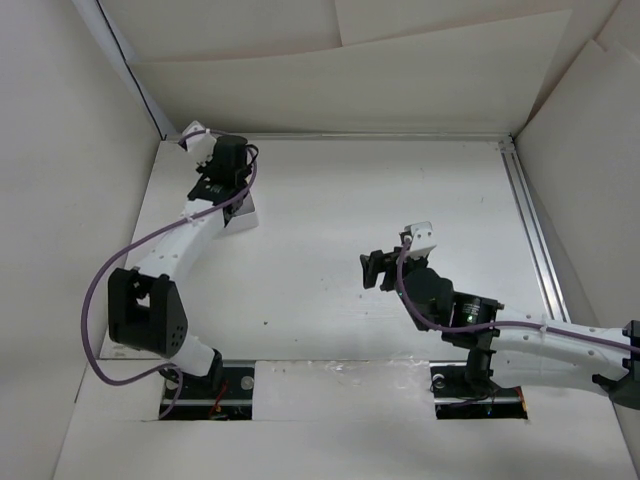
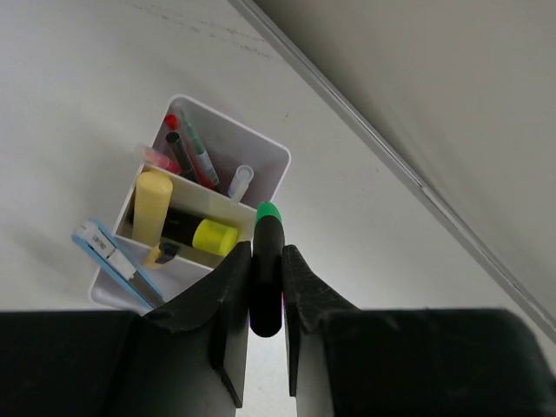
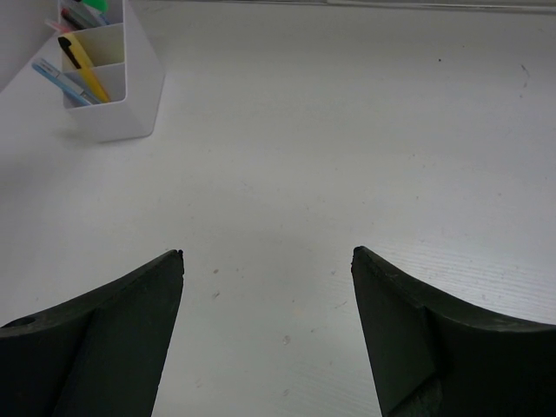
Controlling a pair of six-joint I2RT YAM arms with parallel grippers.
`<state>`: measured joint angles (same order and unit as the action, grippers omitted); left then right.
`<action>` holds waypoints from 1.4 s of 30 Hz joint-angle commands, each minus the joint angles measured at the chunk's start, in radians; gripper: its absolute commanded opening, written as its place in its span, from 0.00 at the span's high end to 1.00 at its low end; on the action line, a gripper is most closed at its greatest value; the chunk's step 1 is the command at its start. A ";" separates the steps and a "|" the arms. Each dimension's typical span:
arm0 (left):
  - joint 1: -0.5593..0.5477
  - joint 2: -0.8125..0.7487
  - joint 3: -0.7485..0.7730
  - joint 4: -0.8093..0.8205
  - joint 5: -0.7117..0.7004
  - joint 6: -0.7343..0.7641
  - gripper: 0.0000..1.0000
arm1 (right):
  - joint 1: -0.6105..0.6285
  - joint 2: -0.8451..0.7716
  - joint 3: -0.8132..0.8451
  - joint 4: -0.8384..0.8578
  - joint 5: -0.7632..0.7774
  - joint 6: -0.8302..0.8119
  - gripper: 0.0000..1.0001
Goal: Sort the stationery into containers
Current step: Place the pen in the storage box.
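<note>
Between the two black fingers (image 2: 217, 295) of the left claw (image 2: 267, 254) sits one green-capped highlighter (image 2: 267, 282) with a dark barrel. It is pinched at about mid-length, with its green end pointing away from the wrist. That tip lies over the near rim of one white box (image 2: 256, 148), which stands on the worktop (image 2: 87, 87) close to the back wall. Whether tip and rim touch cannot be told.

The box has three compartments. The farthest one holds four thin pens (image 2: 195, 155): one red-capped, one dark with green, one pinkish and one with a clear cap. The middle one holds two yellow highlighters (image 2: 152, 204), one on end and one lying across with a black section; the nearest holds one blue pen (image 2: 109, 250) leaning out over the rim and one yellow pen (image 2: 163, 253) with a black clip.

Well apart from the box, the right claw (image 3: 267, 261) hangs over bare worktop with its two fingers (image 3: 113, 321) spread wide and nothing between them. From its wrist camera the box shows far off at upper left.
</note>
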<state>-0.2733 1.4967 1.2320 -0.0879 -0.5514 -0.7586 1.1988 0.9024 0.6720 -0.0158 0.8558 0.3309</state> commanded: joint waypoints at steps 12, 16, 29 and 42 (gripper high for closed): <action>0.005 0.066 0.037 -0.004 -0.082 0.004 1.00 | 0.002 -0.016 -0.002 0.074 -0.006 -0.018 0.18; 0.005 0.102 0.055 -0.015 -0.082 0.004 1.00 | 0.002 -0.016 -0.002 0.074 -0.006 -0.018 0.18; 0.005 0.168 0.086 -0.041 -0.071 0.004 0.95 | 0.002 -0.016 -0.011 0.074 -0.015 -0.018 0.18; -0.015 0.036 0.077 -0.032 -0.048 0.022 0.51 | 0.002 -0.016 -0.011 0.074 -0.024 -0.018 0.18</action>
<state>-0.2760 1.6402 1.2816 -0.1333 -0.5957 -0.7452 1.1988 0.9016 0.6701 0.0086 0.8371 0.3172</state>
